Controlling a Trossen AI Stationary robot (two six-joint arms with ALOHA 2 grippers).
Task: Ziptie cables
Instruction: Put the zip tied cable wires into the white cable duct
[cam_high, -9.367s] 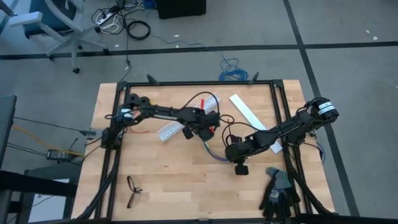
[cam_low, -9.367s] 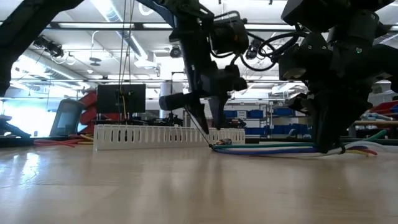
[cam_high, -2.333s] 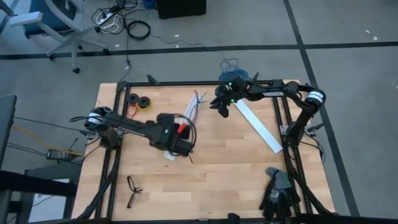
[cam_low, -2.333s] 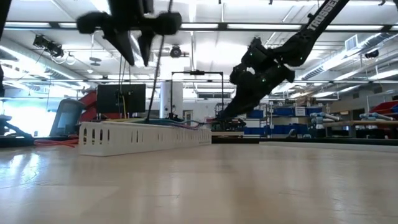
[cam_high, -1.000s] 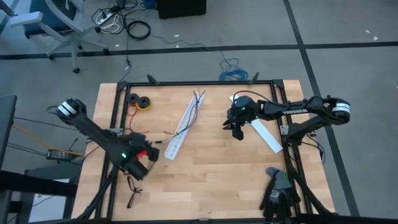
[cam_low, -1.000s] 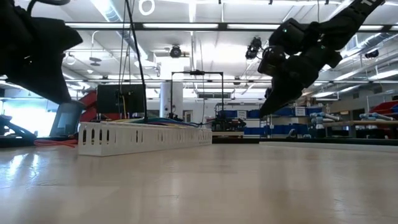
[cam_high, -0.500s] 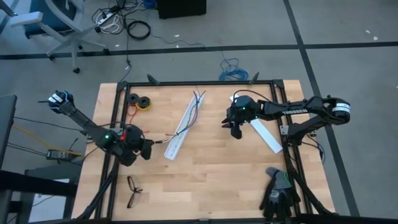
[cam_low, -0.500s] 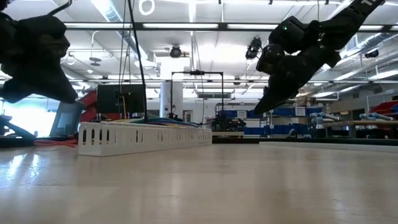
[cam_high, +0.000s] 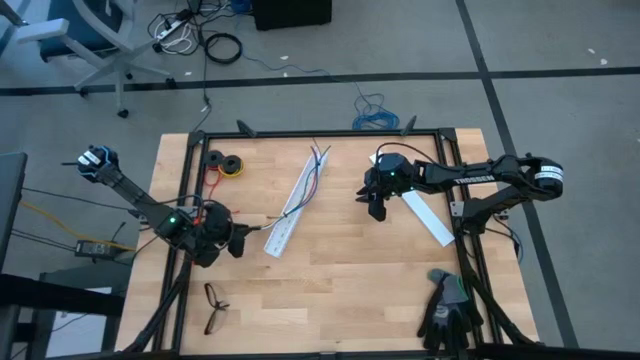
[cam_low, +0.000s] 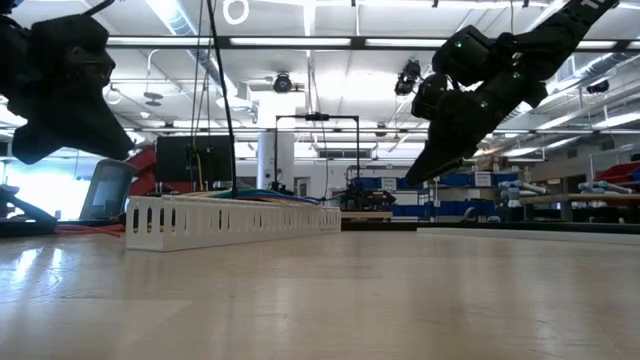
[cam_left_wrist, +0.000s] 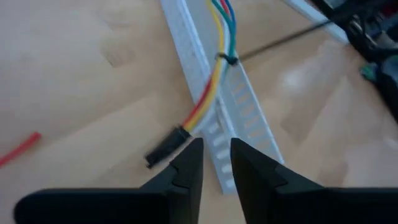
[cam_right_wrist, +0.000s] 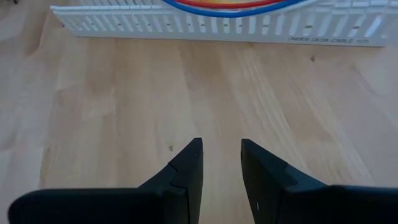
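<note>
The cables (cam_high: 311, 177), yellow, red, blue and green wires, lie along the long white slotted strip (cam_high: 296, 201) on the table's middle. A black ziptie (cam_left_wrist: 227, 59) is looped round the cables (cam_left_wrist: 211, 93), and its thin tail (cam_left_wrist: 280, 38) sticks out sideways. The bundle's black end piece (cam_left_wrist: 165, 149) rests on the wood beside the strip. My left gripper (cam_high: 236, 244) hovers by the strip's near end, open by a narrow gap, with nothing in it. My right gripper (cam_high: 375, 209) hangs to the strip's right, above bare wood, open the same way and holding nothing.
A flat white strip (cam_high: 424, 207) lies under my right arm. Black eyeglasses (cam_high: 213, 306) sit at the near left, black gloves (cam_high: 446, 306) at the near right, and black tape rolls (cam_high: 226, 163) at the far left. A red piece (cam_left_wrist: 18, 150) lies near my left gripper.
My left gripper has drawn back from the table's middle, and it has tipped up as its arm folded toward the table's left edge. It now faces the strip's near end. The strip has shifted and turned, and the cables now lie along it.
</note>
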